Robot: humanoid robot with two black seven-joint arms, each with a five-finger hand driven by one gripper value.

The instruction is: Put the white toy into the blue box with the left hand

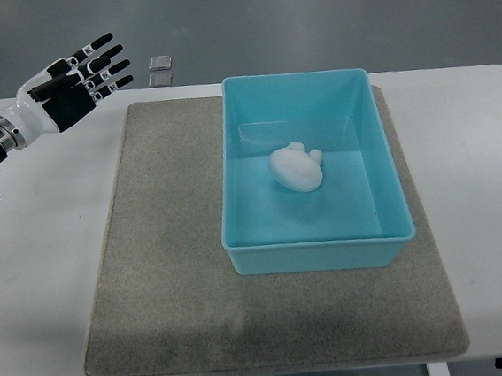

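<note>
The white toy (296,167) lies on the floor of the blue box (317,249), near its middle. The box stands on the right half of a grey mat (168,249). My left hand (80,75) hovers at the table's far left corner, well away from the box, with its black-tipped fingers (105,54) stretched out and holding nothing. The right arm does not show.
The white table (36,262) carries the mat, with bare surface on both sides of it. Two small grey squares (160,69) lie on the floor past the table's far edge.
</note>
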